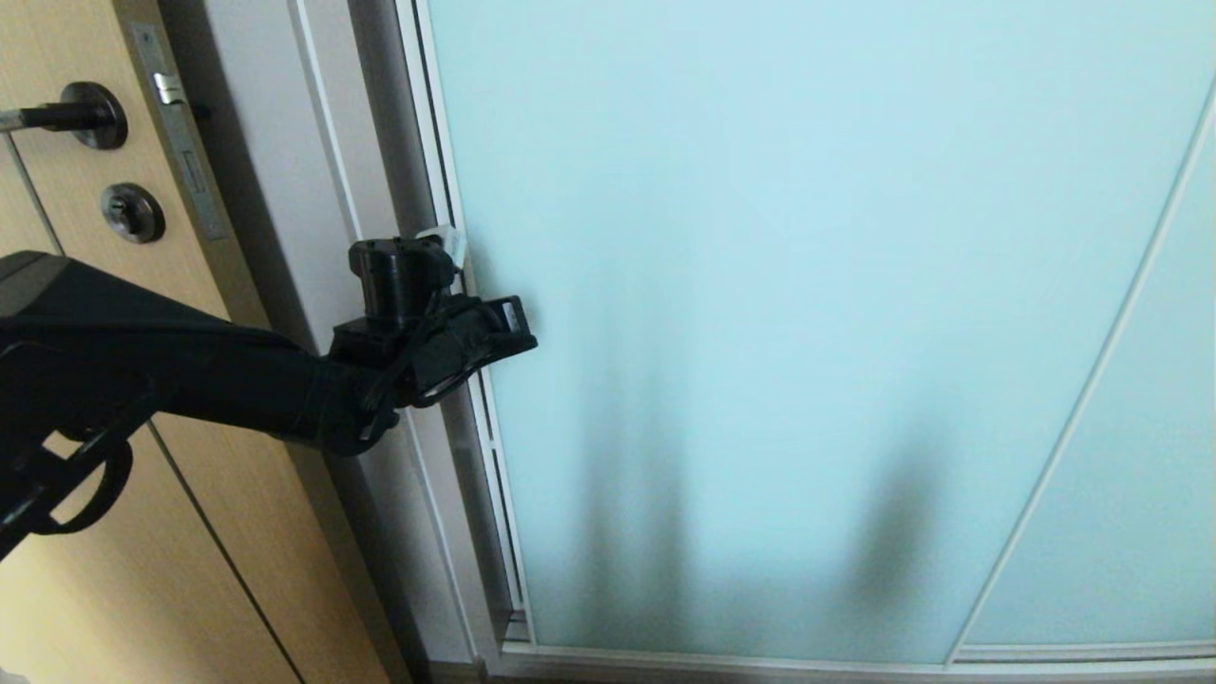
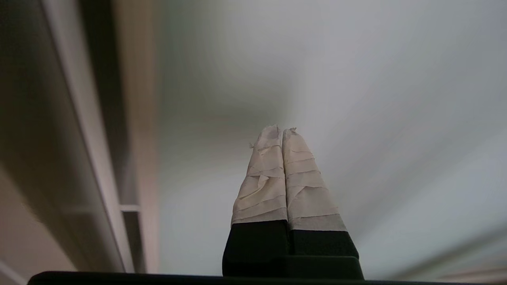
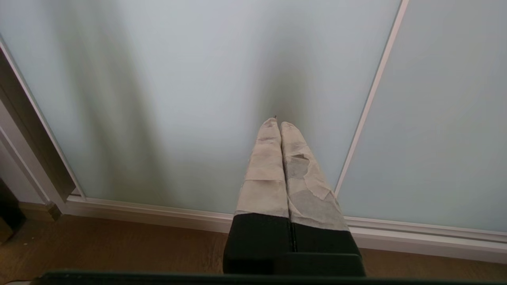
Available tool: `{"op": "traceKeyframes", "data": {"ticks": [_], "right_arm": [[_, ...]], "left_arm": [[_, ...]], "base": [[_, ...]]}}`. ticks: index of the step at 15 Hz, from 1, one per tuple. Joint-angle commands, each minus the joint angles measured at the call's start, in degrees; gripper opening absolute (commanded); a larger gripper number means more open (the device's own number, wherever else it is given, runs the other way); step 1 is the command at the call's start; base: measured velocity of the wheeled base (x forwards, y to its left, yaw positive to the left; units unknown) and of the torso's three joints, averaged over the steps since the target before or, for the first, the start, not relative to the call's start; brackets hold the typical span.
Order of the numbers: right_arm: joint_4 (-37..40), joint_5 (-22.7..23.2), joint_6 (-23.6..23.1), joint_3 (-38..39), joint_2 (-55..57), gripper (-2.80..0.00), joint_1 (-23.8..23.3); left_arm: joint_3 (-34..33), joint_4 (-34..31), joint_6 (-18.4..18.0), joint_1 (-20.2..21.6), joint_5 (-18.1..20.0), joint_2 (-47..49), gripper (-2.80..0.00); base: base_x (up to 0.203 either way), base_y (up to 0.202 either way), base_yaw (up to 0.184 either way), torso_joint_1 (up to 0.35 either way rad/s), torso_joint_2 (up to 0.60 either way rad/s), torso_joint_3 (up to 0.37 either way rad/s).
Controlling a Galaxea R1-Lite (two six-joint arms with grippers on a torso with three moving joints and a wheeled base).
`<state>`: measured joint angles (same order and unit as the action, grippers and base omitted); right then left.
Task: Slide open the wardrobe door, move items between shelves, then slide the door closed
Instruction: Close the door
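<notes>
The sliding wardrobe door (image 1: 807, 332), a frosted pale aqua glass panel in a slim silver-white frame, is closed and fills most of the head view. My left arm reaches in from the left. Its gripper (image 1: 454, 245) is shut and empty, with the taped fingertips at the door's left frame edge, about mid-height. In the left wrist view the shut left gripper (image 2: 282, 130) points at the glass (image 2: 356, 99) just beside the frame. My right gripper (image 3: 277, 122) hangs low, shut and empty, pointing at the door's lower part (image 3: 178, 99). The items and shelves are hidden behind the door.
A light wood hinged door with a lever handle (image 1: 57, 116) stands to the left, past a white jamb (image 1: 313, 190). A second glass panel (image 1: 1140, 475) overlaps on the right. The bottom rail (image 3: 158, 213) meets a wooden floor (image 3: 119, 245).
</notes>
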<state>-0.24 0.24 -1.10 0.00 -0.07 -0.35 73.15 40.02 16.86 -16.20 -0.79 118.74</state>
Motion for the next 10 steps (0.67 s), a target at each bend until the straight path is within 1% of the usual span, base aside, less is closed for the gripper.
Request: {"op": "traceKeyframes", "data": {"ticks": [1,7,9,10], "right_arm": [[-0.02,0.02,-0.05,0.0,0.07,-2.8,0.0],[-0.02,0.02,-0.05,0.03,0.07,-2.8,0.0],[-0.02,0.02,-0.05,0.0,0.07,-2.8,0.0],[-0.02,0.02,-0.05,0.0,0.07,-2.8,0.0]], "left_arm": [[1.66,0.23,0.02,1.44,-0.7,1.6,-2.8],[4.66,0.23,-0.32,2.42,-0.72,2.57,-2.8],[5.31,0.3,-2.33,3.49,-0.79,2.89,-2.8],[5.33,1.51,-3.33,3.94,-0.72,3.15,-2.8]], "base": [[0.0,0.0,0.0,0.0,0.0,0.0],[0.0,0.0,0.0,0.0,0.0,0.0],[0.0,0.0,0.0,0.0,0.0,0.0],[0.0,0.0,0.0,0.0,0.0,0.0]]}}
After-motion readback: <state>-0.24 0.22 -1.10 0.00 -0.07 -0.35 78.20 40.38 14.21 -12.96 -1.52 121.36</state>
